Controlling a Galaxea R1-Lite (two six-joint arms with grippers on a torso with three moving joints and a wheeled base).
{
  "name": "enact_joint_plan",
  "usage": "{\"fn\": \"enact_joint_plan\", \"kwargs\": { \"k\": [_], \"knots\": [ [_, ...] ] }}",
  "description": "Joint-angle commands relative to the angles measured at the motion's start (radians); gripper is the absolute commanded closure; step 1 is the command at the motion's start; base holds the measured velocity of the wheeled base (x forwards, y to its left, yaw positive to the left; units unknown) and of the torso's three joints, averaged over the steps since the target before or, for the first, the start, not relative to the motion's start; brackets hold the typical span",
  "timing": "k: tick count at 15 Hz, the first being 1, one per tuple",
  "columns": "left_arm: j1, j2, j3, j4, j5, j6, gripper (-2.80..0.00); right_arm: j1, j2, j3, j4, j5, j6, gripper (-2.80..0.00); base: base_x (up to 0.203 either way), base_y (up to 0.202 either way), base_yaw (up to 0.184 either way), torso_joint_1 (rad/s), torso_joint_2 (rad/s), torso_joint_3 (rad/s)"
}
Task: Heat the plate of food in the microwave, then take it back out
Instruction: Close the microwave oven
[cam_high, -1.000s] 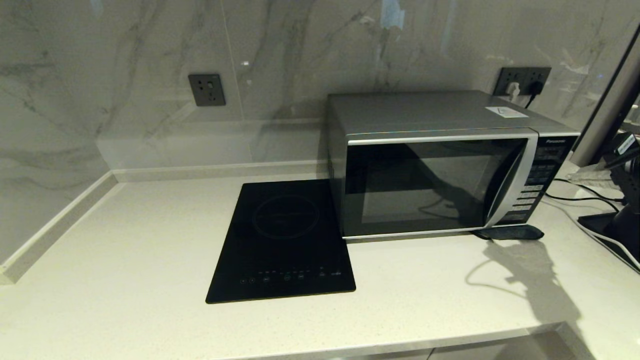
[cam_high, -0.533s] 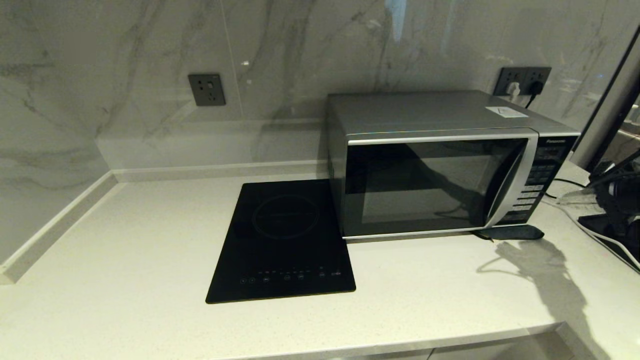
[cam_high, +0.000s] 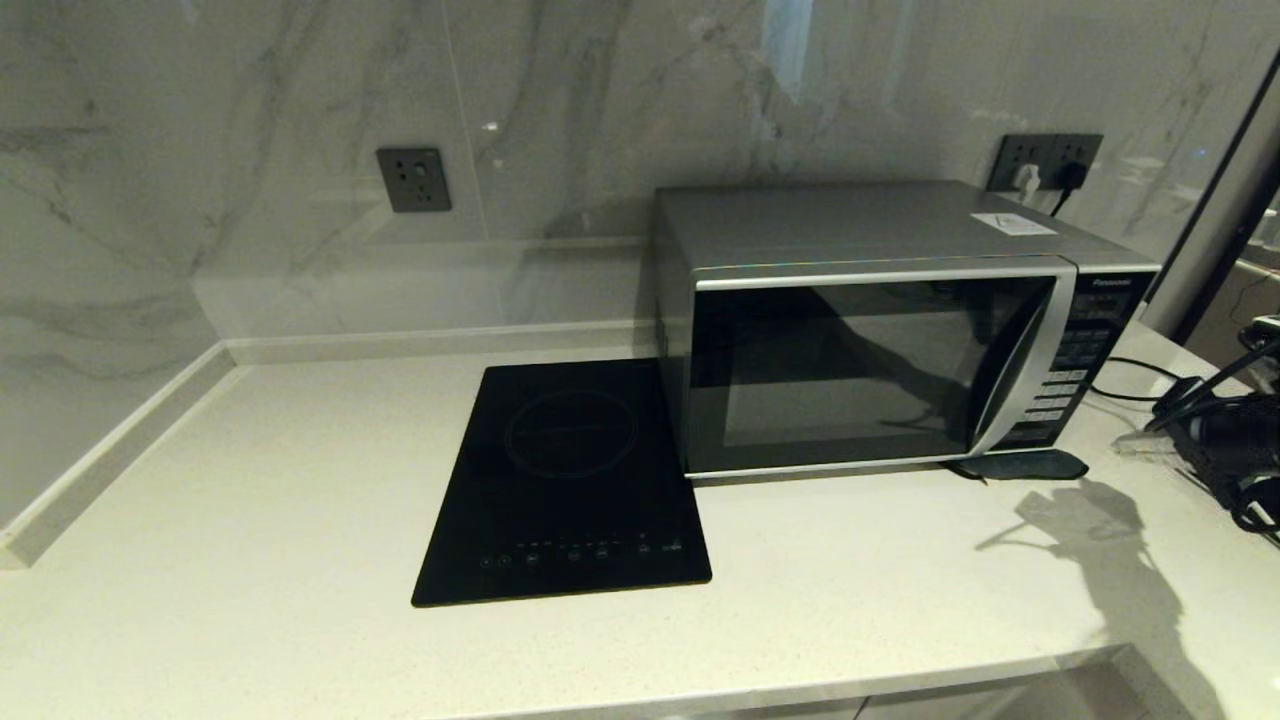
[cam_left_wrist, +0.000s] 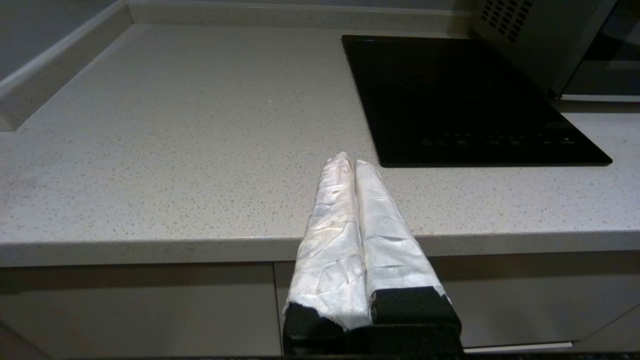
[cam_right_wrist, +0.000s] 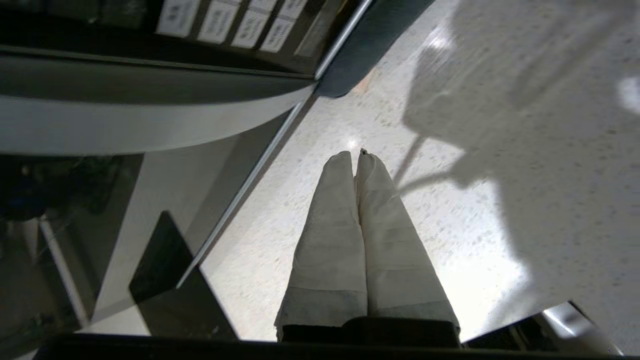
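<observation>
The microwave (cam_high: 880, 330) stands door-closed on the table (cam_high: 300, 480); no plate shows. The right gripper (cam_right_wrist: 356, 152), jaws pressed together and empty, hangs near its handle. The left gripper (cam_left_wrist: 350, 160), likewise closed, sits parked at the table's edge.

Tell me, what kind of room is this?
Most likely a kitchen: a boxy silver microwave with a dark glass door stands on a pale speckled stone countertop, beside a flat black induction cooktop, under a marble-look wall.

Right arm (cam_high: 1225, 440) lower, nearer counter (cam_high: 300, 480)
</observation>
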Motion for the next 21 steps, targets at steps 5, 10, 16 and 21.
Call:
{"fn": "enact_joint_plan", "kwargs": {
  "k": [5, 10, 16, 21],
  "knots": [
    [0.0, 0.002, 0.0, 0.0, 0.001, -0.001, 0.0, 0.0, 0.07, 0.012, -0.073, -0.007, 0.013, 0.0, 0.0, 0.0, 0.0, 0.0, 0.0, 0.0],
    [0.0, 0.002, 0.0, 0.0, 0.001, -0.001, 0.0, 0.0, 0.117, 0.035, -0.146, -0.01, 0.043, 0.0, 0.0, 0.0, 0.0, 0.0, 0.0, 0.0],
    [0.0, 0.002, 0.0, 0.0, 0.001, -0.001, 0.0, 0.0, 0.126, 0.068, -0.242, -0.011, 0.042, 0.0, 0.0, 0.0, 0.0, 0.0, 0.0, 0.0],
    [0.0, 0.002, 0.0, 0.0, 0.001, -0.001, 0.0, 0.001, 0.182, 0.069, -0.326, -0.013, 0.05, 0.0, 0.0, 0.0, 0.0, 0.0, 0.0, 0.0]
  ]
}}
